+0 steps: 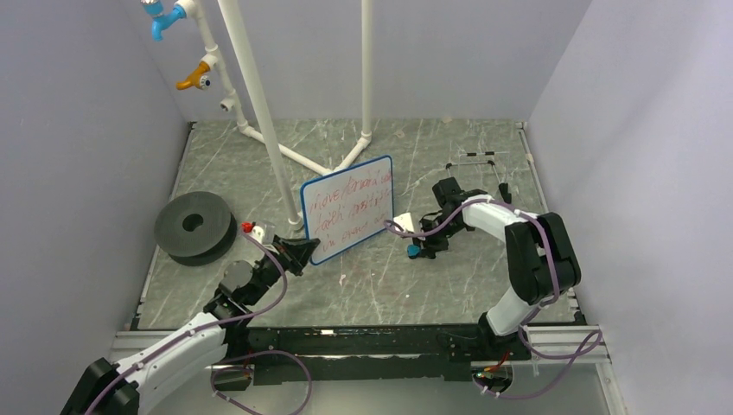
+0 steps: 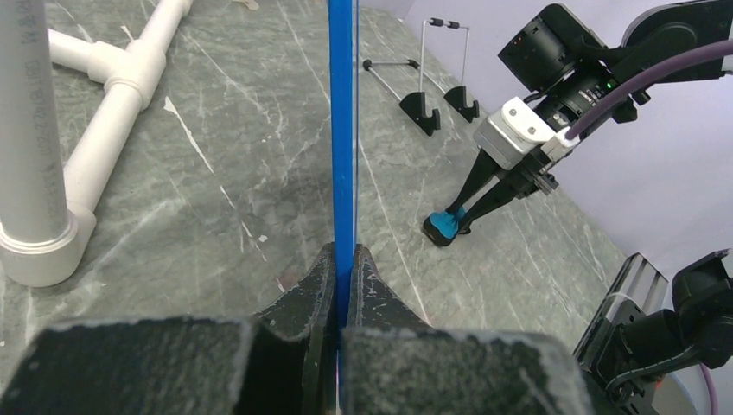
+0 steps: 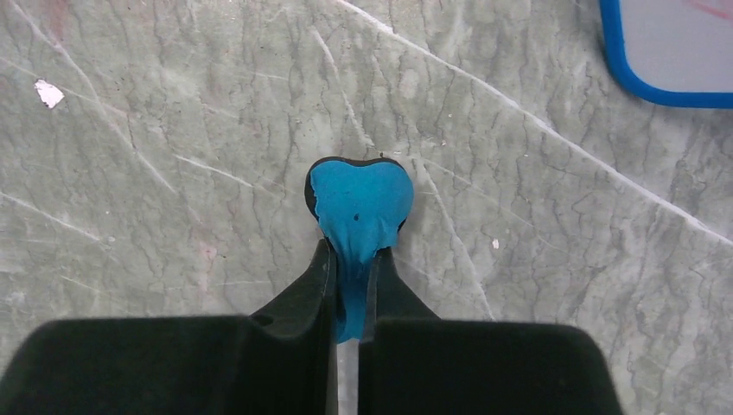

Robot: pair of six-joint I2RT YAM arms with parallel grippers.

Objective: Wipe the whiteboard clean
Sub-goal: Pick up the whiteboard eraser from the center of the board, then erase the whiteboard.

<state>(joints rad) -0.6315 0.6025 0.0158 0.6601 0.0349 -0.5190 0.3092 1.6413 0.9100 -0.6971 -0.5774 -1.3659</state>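
On a grey marbled tabletop (image 1: pixel 389 285), the left gripper (image 2: pixel 343 259) clamped the edge of an upright blue-rimmed white whiteboard (image 1: pixel 347 207) bearing red writing; the right gripper (image 3: pixel 350 259) pinched a small blue eraser (image 3: pixel 361 203).

The marbled grey-green table (image 1: pixel 380 290) carries a thick black ring-shaped disc (image 1: pixel 194 226), perhaps rubber, at left, a white plastic pipe frame (image 1: pixel 298 158) behind, and a thin black wire stand (image 1: pixel 481 166) far right.

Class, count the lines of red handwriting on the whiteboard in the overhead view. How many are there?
3, stacked on the whiteboard: top line, middle line, bottom line. The left gripper covers the board's lower left corner, possibly hiding more.
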